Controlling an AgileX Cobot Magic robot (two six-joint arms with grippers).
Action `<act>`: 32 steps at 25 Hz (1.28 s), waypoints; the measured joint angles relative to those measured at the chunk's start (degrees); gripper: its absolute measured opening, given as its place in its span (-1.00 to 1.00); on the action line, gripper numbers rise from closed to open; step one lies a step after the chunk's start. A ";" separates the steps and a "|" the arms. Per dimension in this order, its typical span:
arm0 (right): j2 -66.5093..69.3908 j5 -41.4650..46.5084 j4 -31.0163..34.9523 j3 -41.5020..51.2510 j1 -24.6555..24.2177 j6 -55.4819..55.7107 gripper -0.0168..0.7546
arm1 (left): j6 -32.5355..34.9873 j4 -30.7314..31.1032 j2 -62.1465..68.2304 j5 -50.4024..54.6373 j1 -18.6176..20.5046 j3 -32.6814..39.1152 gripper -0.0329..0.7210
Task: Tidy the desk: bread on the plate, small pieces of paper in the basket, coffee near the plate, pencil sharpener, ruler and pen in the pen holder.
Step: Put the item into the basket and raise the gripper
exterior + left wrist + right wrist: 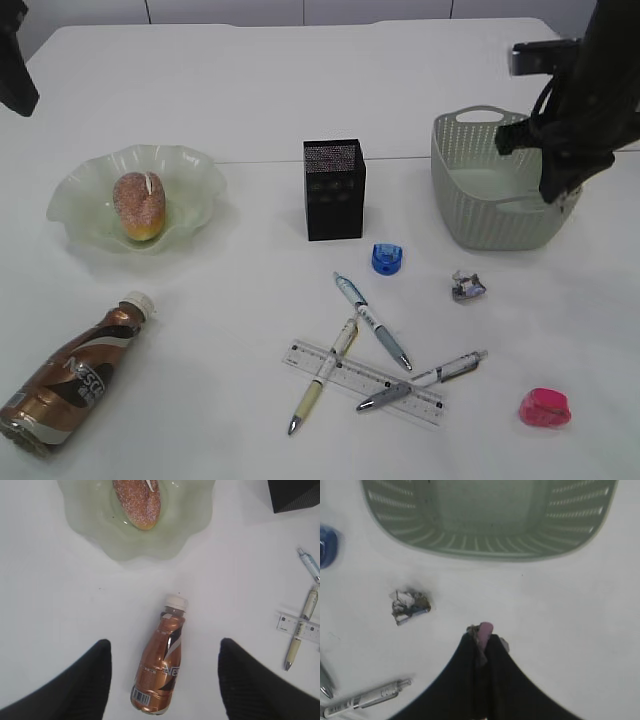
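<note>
The right gripper (481, 639) is closed, pinching a small scrap (485, 629), apparently crumpled paper with a pink part, though the view is too close to confirm. In the right wrist view the gripper sits at lower centre, and the basket (490, 552) fills the top of the frame, apart from the fingertips. A second crumpled paper piece (409, 605) lies on the table at centre left, beside neither basket nor gripper. The blue pencil sharpener (327, 546) shows at the left edge.

The left gripper (165, 672) is open, its fingers (75, 690) at either lower corner of the left wrist view. The coffee bottle (161, 667) lies on its side between them, untouched, cap pointing up the frame. The plate (95, 525) with the bread (137, 500) occupies the top.

In the exterior view, the pen holder (334, 190) stands at centre; three pens (372, 322) and the ruler (365, 383) lie crossed below it, and a pink sharpener (545, 408) sits lower right.
</note>
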 joint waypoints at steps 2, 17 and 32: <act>0.00 0.45 0.00 -2.56 0.00 0.00 -0.88 | 0.00 0.00 0.00 0.00 0.00 0.00 0.36; 0.84 -7.00 0.00 -8.74 0.00 0.00 -0.89 | 0.00 0.00 0.00 0.00 0.00 0.00 0.36; 10.08 -11.40 -0.10 -17.38 0.00 0.64 -0.89 | 0.00 -0.51 0.00 0.00 0.00 0.00 0.36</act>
